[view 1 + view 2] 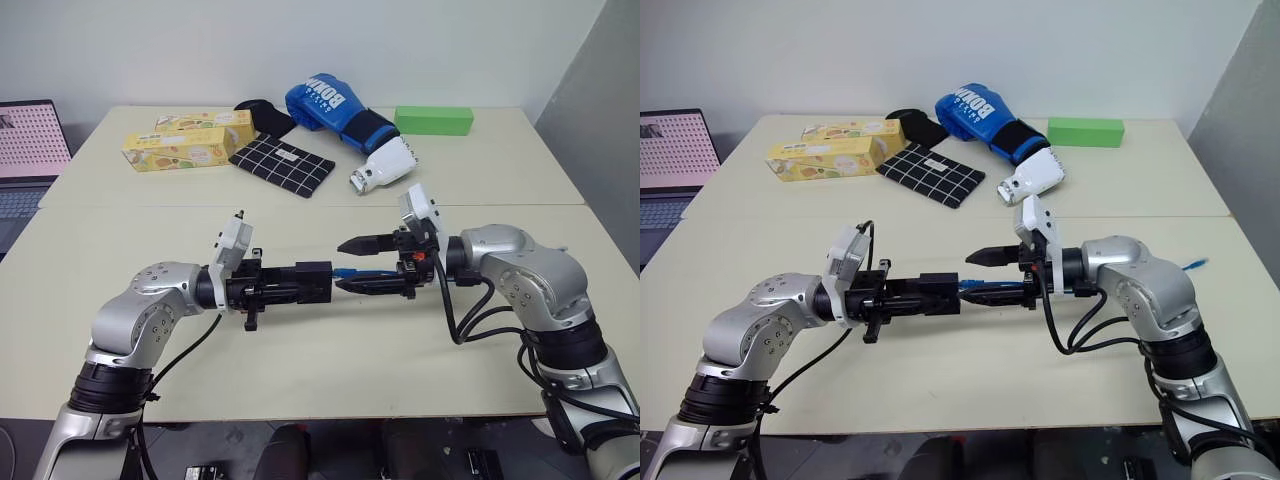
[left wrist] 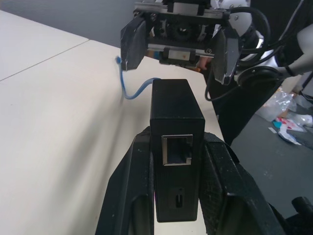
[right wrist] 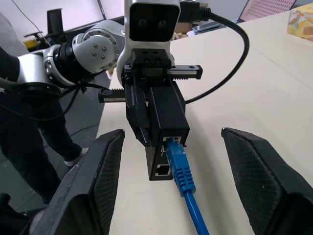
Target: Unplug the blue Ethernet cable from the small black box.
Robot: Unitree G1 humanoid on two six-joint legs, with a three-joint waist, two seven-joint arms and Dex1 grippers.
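Observation:
My left gripper [image 1: 306, 283] is shut on the small black box [image 1: 313, 281] and holds it level above the table, pointing right. In the left wrist view the box [image 2: 176, 122] sits between the two fingers [image 2: 129, 196], with an empty port facing the camera. The blue Ethernet cable [image 3: 182, 174] is plugged into the box's far side [image 3: 168, 115]. My right gripper [image 1: 352, 265] faces the box with its jaws open. Its fingers [image 3: 105, 181] stand wide on either side of the plug without touching it. The cable [image 2: 134, 93] curves away past the right arm, and its far end [image 1: 1196, 264] shows beside that arm.
At the back of the table lie a blue boxing glove [image 1: 330, 105], a green block [image 1: 433, 121], a black checked cloth [image 1: 282, 164], two yellow boxes [image 1: 185, 148] and a white object [image 1: 383, 165]. A laptop [image 1: 30, 150] stands at the far left.

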